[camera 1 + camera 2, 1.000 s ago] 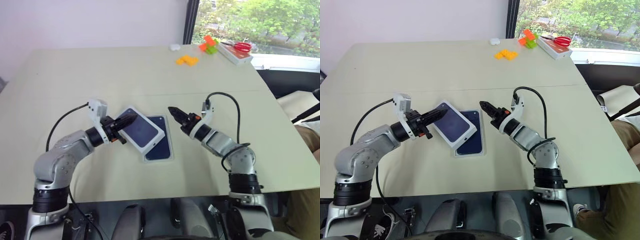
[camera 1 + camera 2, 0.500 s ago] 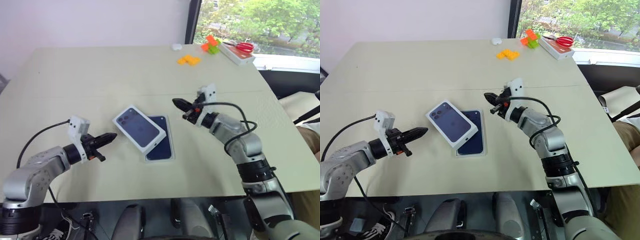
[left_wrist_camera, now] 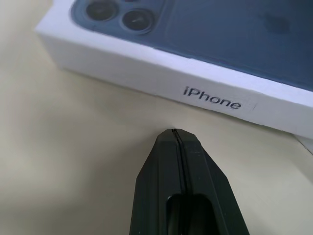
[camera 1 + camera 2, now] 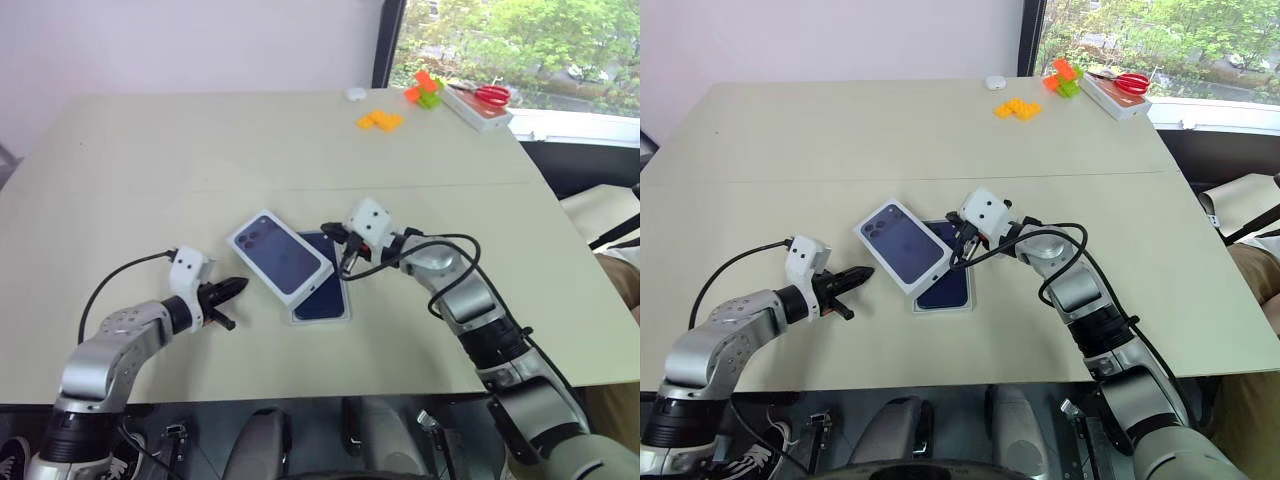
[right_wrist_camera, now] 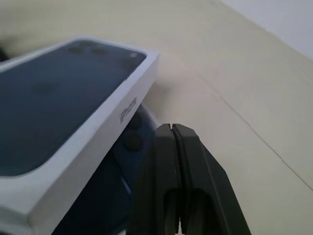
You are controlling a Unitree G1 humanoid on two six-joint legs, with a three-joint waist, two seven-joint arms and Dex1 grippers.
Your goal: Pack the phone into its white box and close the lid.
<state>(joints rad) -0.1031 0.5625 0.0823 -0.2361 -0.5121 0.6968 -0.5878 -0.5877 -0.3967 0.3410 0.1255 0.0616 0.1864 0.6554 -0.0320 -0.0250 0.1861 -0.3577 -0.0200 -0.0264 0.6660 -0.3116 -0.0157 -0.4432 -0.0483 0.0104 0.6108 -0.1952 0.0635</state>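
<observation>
The lid, white with a dark phone picture on top, lies askew across the near-left part of the white box. The navy phone lies in the box, partly covered by the lid. My left gripper is shut and empty, low over the table just left of the lid; in the left wrist view its tip points at the lid's side. My right gripper is shut and empty at the lid's far-right edge, over the phone's camera end.
Orange blocks, orange and green blocks, a small white object and a white case with red scissors sit at the far right of the table. The table's front edge runs close under both arms.
My left gripper has drawn back from the lid toward the near left and sunk. My right gripper has shut, rolled over and moved left to the lid's far-right edge.
</observation>
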